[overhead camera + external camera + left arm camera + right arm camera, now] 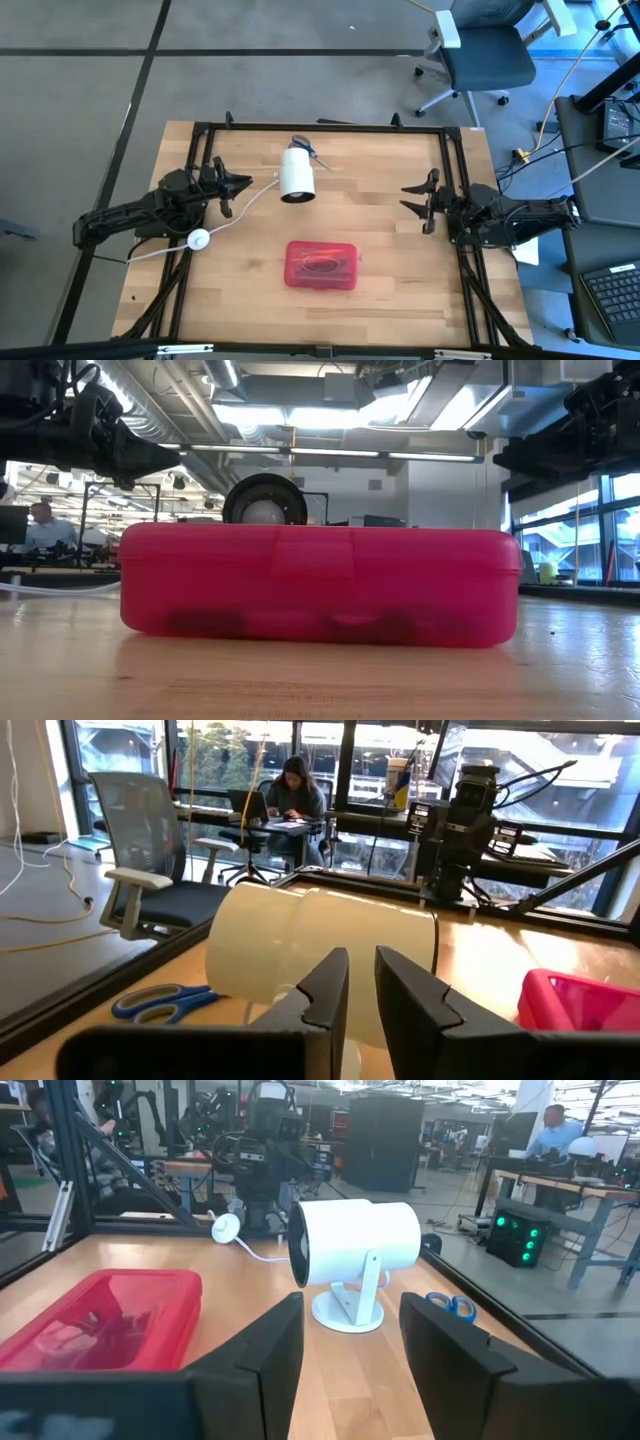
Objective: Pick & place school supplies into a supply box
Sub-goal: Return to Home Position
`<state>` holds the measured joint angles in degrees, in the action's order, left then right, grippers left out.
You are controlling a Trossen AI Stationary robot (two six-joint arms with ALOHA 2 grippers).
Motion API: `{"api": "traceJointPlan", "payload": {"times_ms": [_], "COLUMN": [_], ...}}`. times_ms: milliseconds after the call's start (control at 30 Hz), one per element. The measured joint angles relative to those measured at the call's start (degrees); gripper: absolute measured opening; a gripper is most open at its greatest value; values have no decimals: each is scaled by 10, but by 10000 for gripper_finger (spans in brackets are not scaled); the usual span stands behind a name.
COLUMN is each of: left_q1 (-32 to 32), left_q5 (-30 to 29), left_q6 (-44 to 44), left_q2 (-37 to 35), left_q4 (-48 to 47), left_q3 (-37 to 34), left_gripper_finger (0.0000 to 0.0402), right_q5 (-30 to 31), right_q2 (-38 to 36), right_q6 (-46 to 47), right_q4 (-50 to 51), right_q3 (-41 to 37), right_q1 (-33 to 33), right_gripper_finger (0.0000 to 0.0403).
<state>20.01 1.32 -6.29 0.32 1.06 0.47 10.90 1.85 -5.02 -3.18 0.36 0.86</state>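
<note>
**Sam:** Why are the two arms so far apart?

**Mia:** I think the job is nearly done, so each arm waits at its own side of the table (400,290). The left claw (240,190) hangs at 9 o'clock. The right claw (407,199) hangs at 3 o'clock. Both are let go and hold nothing. The right one's fingers are partway apart. The left one's are only a little apart.

**Sam:** Where is the box?

**Mia:** The pink box (300,575) lies flat at 6 o'clock, well apart from both claws. Its lid is down.

**Sam:** And the pens?

**Mia:** I see dark thin shapes through the lid. I guess those are the pens (105,1323), but I cannot count them. No pens lie on the bare wood.

**Sam:** What else is there?

**Mia:** A white tube (297,174) stands on a little foot at 12 o'clock, between the two claws. A white cord (245,207) runs from it toward 8 o'clock. It runs through a round switch (200,239) near the left arm. Blue scissors (306,151) lie just behind the tube.

**Sam:** Is anything in the way?

**Mia:** Nothing is near the box. The cord lies close to the left arm, so it might catch if that arm swings low.
</note>
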Motion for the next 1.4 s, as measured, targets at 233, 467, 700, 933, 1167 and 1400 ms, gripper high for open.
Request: {"api": "traceJointPlan", "payload": {"times_ms": [233, 467, 700, 933, 1167, 1400], "left_q1": [0, 0, 0, 0, 0, 0], "left_q5": [0, 0, 0, 0, 0, 0], "left_q6": [0, 0, 0, 0, 0, 0], "left_q2": [0, 0, 0, 0, 0, 0], "left_q4": [0, 0, 0, 0, 0, 0], "left_q3": [0, 0, 0, 0, 0, 0], "left_gripper_finger": [54, 48, 51, 53, 47, 52], "right_q5": [0, -1, -1, -1, -1, -1], "right_q2": [0, 0, 0, 0, 0, 0], "right_q6": [0, 0, 0, 0, 0, 0], "right_q4": [0, 0, 0, 0, 0, 0], "right_q3": [0, 0, 0, 0, 0, 0], "right_q1": [0, 0, 0, 0, 0, 0], "right_gripper_finger": [172, 172, 172, 172, 172, 172]}}
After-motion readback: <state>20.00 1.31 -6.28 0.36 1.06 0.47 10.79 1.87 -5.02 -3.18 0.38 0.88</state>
